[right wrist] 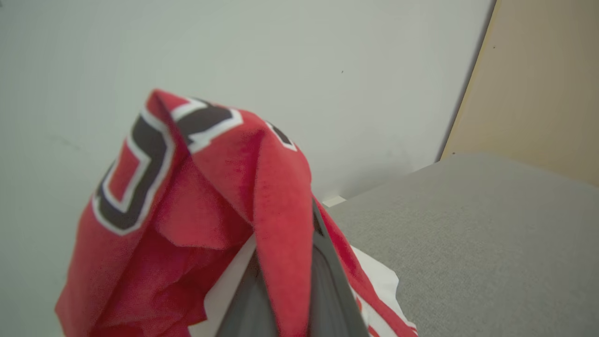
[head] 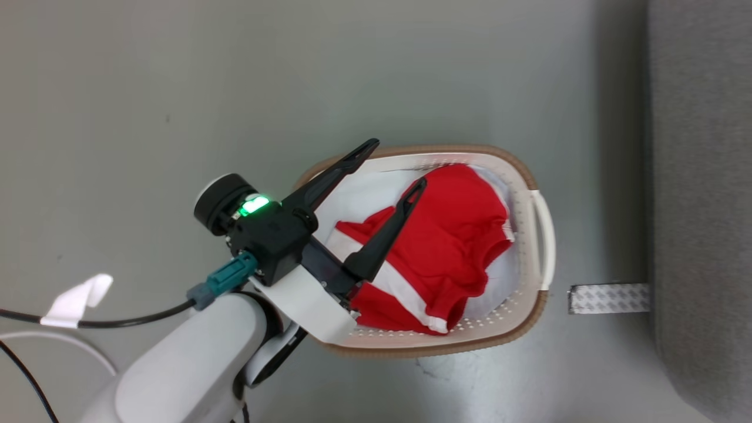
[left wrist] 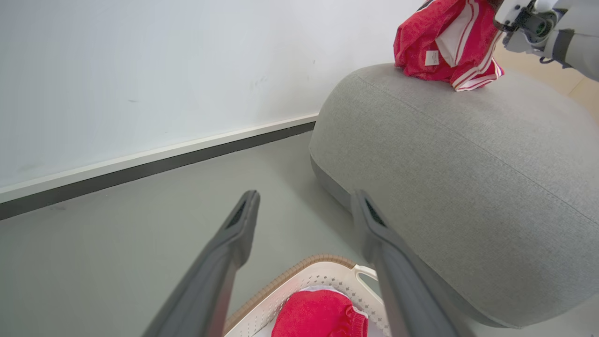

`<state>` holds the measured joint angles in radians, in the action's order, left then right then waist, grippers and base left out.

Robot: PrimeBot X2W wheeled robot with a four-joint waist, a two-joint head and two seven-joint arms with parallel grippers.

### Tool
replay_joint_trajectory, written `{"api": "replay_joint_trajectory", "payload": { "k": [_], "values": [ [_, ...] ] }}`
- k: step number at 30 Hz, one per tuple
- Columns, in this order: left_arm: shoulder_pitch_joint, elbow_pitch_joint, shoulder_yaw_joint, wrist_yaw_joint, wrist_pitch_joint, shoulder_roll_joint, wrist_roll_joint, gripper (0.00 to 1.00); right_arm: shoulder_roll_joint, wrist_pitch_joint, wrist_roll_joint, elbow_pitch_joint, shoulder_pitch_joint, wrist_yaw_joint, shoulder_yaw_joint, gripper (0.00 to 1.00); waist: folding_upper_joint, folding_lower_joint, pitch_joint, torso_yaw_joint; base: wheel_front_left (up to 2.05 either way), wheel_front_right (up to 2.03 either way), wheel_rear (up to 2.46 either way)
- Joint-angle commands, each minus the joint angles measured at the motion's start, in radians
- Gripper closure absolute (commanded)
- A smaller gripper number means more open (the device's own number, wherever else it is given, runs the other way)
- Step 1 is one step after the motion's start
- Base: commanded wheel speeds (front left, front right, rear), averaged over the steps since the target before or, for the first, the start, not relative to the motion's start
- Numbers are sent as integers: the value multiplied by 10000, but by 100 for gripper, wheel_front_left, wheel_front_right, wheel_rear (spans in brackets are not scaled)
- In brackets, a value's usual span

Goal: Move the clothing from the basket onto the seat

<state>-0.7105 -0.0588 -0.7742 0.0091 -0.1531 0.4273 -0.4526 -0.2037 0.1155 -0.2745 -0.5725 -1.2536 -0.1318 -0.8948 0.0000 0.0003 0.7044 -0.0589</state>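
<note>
1. In the head view the left gripper hangs over the upper-left end of the basket, its fingers spread wide and holding nothing. One finger lies across the brown rim, the other over the red jersey.
2. That red jersey lies crumpled in the middle of the basket on a white cloth. It is not yet on the seat, which runs down the right edge of the frame.
3. In the right wrist view the right gripper pinches a second red jersey, with a fold draped over one finger. In the upper right of the left wrist view its lower folds appear to touch the seat's top.
4. Risk: if the left gripper descends as it is, the rim-side finger may strike the rim and push or tip the light basket.
5. Risk: closing too deep may catch the white cloth together with the jersey, because the two lie in contact.
6. Risk: a shallow pinch on a single loose fold may slip out during the lift.
7. Risk: the second jersey sits near the seat's rounded edge and could slide to the floor on release.
8. Risk: the fold draped over the right finger may snag when the fingers open and drag the jersey back off the seat.
</note>
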Motion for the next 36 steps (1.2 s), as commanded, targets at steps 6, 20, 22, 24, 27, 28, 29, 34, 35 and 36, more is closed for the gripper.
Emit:
{"api": "replay_joint_trajectory", "payload": {
  "k": [6,20,22,24,27,28,29,34,35,36],
  "values": [
    [275,430,90,107,-284,-18,-236,0,527,407,-1885,-635,929,23,-1552,0,0,-3,-239,271,0,0,0],
    [2206,1443,432,856,-673,290,-1065,0,1474,1494,-1192,-594,4553,23,1510,0,0,-3,-3732,-427,0,0,0],
    [2558,1584,543,1015,-776,214,-1178,0,1527,1497,-380,-26,5313,23,2360,0,0,-3,-4243,-393,0,0,0],
    [2860,1762,667,1173,-890,154,-1275,0,1543,1497,493,514,6123,23,3314,0,0,-3,-4695,-288,0,0,0],
    [3274,2025,904,1404,-1026,19,-1347,0,1524,1486,1797,1258,7337,23,4504,0,0,-3,-5302,-61,0,0,0],
    [3449,2096,1014,1452,-1053,-21,-1373,0,1526,1487,2098,1508,7718,23,4880,0,0,-3,-5493,17,0,0,0],
    [3611,2169,1116,1508,-1082,-68,-1379,0,1523,1485,2415,1764,8070,23,5175,0,0,-3,-5680,108,0,0,0],
    [4553,2218,1957,1764,-1111,-314,-1005,0,1513,1486,3331,2830,9870,23,6748,0,0,-3,-6527,549,0,0,0],
    [4831,2201,2148,1800,-1113,-407,-908,0,1516,1485,3338,3021,10238,23,7091,0,0,-3,-6717,642,0,0,0],
    [5105,2199,2380,1815,-1110,-463,-784,0,1523,1485,3328,3213,10553,23,7380,0,0,-3,-6862,711,0,0,0]
  ]
}}
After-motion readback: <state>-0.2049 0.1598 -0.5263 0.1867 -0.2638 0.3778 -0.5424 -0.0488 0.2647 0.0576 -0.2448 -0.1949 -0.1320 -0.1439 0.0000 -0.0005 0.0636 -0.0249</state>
